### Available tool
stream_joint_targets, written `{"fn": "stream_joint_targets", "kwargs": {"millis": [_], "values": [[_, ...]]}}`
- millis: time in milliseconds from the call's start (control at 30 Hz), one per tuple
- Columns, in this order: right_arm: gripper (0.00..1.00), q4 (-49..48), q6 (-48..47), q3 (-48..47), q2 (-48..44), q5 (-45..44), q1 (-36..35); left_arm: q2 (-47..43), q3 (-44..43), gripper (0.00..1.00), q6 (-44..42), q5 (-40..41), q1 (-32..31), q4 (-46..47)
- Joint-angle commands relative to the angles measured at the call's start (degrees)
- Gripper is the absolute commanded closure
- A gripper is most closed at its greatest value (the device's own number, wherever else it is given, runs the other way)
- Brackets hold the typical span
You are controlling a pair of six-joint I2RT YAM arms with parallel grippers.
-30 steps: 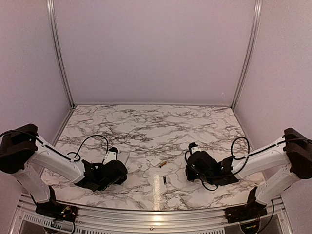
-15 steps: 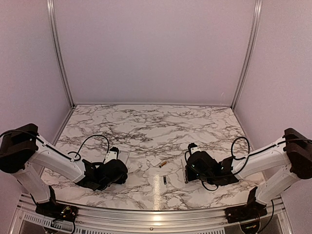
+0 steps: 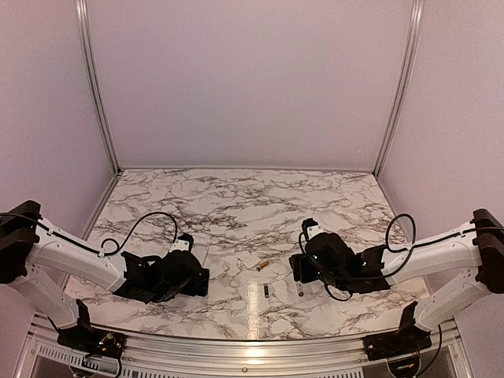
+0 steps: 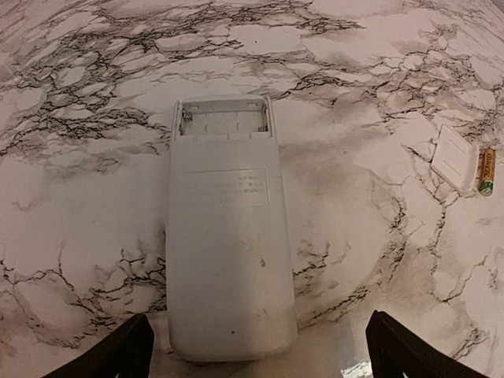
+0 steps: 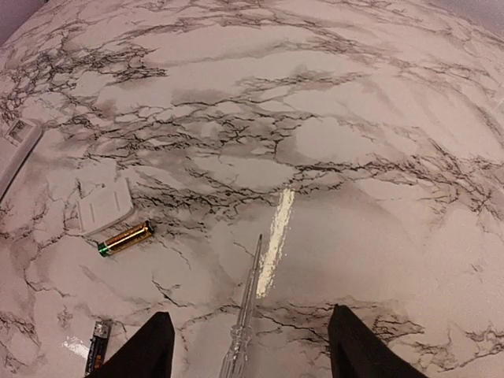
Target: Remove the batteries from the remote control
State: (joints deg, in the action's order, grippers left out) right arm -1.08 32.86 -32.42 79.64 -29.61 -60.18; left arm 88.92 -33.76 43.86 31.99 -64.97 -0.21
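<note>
— Seeing the tiny gold-orange cylindrical battery (image 5: 126, 239) just beside the small white detachable back panel (image 5: 102, 203); dark battery with a metallic glint (image 5: 98, 354) nearer, both loose on the marbled surface (image 5: 378, 118).
— And the flat white plastic remote control (image 4: 228, 252)?
— Lying back-up, compartment bare, between the left gripper (image 4: 260, 331) jaws, spread wide, holding nothing. Right gripper (image 5: 250, 315) jaws likewise apart, straddling the thin clear pen-like stick (image 5: 253, 276).
— Probably light, hard, prone to rolling: better pinched across the barrel, mid-length.

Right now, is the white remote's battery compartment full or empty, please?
Empty: the flat white plastic remote control shows a bare open bay.
</note>
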Motion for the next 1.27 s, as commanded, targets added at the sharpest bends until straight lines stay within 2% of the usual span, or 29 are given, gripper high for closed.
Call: {"fn": "stream_joint_targets", "kwargs": {"millis": [0, 67, 367, 433, 633, 767, 967, 1133, 1233], "values": [[0.14, 3.6, -3.0, -4.9, -4.4, -4.0, -0.4, -8.9, -2.8, 0.01, -5.5, 3.7, 0.3, -6.0], [0.02, 4.4, -4.5, -6.2, -6.8, -5.8, -0.4, -13.5, -3.0, 0.01, -7.7, 6.0, 1.3, -7.1], [0.02, 5.0, -8.4, -6.7, -16.5, -15.4, 0.4, -34.6, -0.3, 0.01, -18.4, 15.4, 8.0, -6.6], [0.01, 5.8, -8.2, -6.2, -18.5, -18.2, 0.6, -37.5, 0.8, 0.01, -20.8, 17.8, 10.3, -5.2], [0.02, 4.9, -10.5, -1.9, -24.8, -19.6, 1.2, -41.9, 2.2, 0.01, -26.6, 20.9, 17.6, -2.1], [0.01, 3.7, -9.5, 1.4, -28.3, -22.2, 2.6, -41.6, 4.4, 0.01, -31.5, 25.2, 24.1, 5.4], [0.02, -1.7, -10.2, 4.2, -29.6, -26.1, 3.4, -32.4, 6.5, 0.01, -36.1, 22.2, 38.7, 18.9], [0.01, -1.2, -12.5, 3.7, -29.3, -22.5, 3.6, -24.2, 12.2, 0.01, -42.7, 19.2, 43.5, 37.6], [0.01, -2.0, -14.0, 4.5, -30.7, -21.0, 3.7, -21.5, 12.8, 0.01, -41.4, 15.4, 46.0, 40.0]]}}
